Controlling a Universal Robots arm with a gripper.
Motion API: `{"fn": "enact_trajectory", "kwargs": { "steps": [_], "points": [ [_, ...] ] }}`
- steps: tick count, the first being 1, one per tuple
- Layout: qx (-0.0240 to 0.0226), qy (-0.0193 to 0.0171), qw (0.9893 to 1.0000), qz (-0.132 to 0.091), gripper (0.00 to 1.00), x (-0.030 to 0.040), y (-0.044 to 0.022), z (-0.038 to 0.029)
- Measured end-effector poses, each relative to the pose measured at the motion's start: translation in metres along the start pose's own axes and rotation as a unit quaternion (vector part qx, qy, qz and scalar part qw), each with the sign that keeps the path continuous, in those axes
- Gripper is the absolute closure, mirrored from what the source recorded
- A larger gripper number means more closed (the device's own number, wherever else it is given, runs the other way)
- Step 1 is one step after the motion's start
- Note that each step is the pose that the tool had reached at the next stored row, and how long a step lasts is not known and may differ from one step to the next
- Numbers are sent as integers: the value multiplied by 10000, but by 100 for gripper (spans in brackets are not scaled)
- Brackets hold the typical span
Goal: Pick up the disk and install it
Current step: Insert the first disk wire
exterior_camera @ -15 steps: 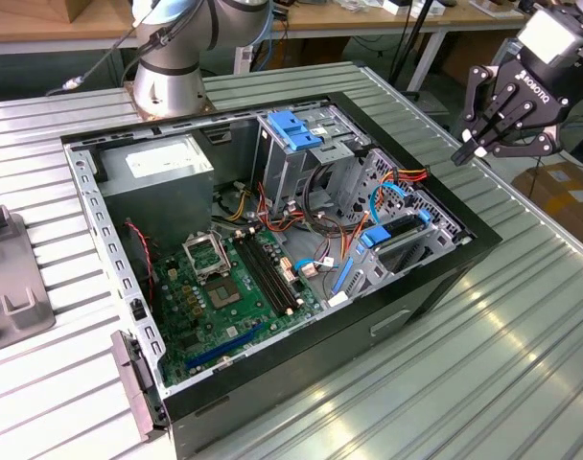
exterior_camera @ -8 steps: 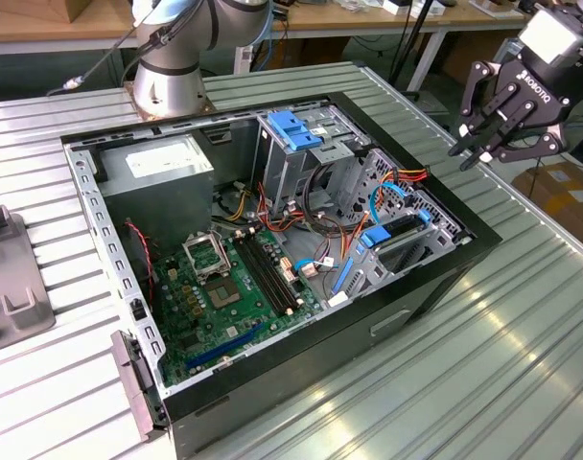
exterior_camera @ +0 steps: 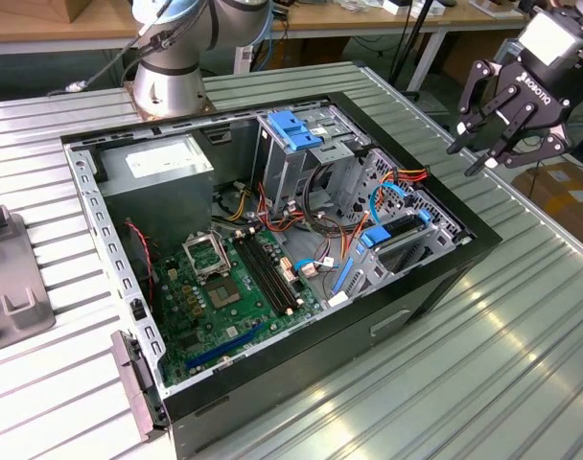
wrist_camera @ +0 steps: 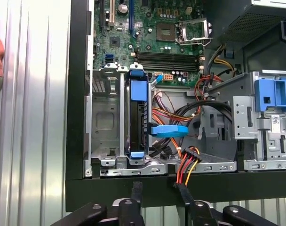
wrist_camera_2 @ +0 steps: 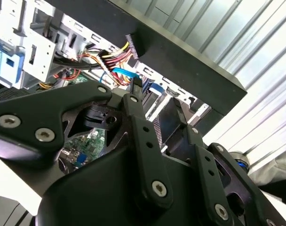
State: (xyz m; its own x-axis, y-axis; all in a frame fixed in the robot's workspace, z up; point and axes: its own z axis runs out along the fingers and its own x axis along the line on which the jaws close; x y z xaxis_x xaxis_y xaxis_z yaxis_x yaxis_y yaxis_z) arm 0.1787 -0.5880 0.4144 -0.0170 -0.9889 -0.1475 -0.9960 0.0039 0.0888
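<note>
One gripper (exterior_camera: 507,120) is seen at the upper right of the exterior view, hanging above the table beside the open computer case (exterior_camera: 435,278), fingers partly open with nothing held. One disk (wrist_camera: 138,120) in its blue carrier is seen standing on edge in the drive cage (wrist_camera: 105,122), left of centre in the first wrist view. The step is judged to be the approach. A move to the loose cable plug at the case's rim is called for. One motherboard (exterior_camera: 229,287) is counted.

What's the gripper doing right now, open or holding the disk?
Gripper: open, holding nothing, hovering beside the computer case. The disk sits in the drive cage.
</note>
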Motion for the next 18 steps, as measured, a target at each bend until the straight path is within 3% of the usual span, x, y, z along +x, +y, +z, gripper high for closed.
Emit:
{"fn": "enact_trajectory", "kwargs": {
  "steps": [2,6,8,13,18],
  "points": [
    [2,106,9999,7,58,-17,0,25],
    [-8,118,9999,-61,58,-31,19,62],
    [-22,129,9998,-163,58,-45,31,113],
    [-56,151,9991,-404,58,-69,39,156],
    [-128,199,9954,-926,58,-74,35,199]
  ]
}}
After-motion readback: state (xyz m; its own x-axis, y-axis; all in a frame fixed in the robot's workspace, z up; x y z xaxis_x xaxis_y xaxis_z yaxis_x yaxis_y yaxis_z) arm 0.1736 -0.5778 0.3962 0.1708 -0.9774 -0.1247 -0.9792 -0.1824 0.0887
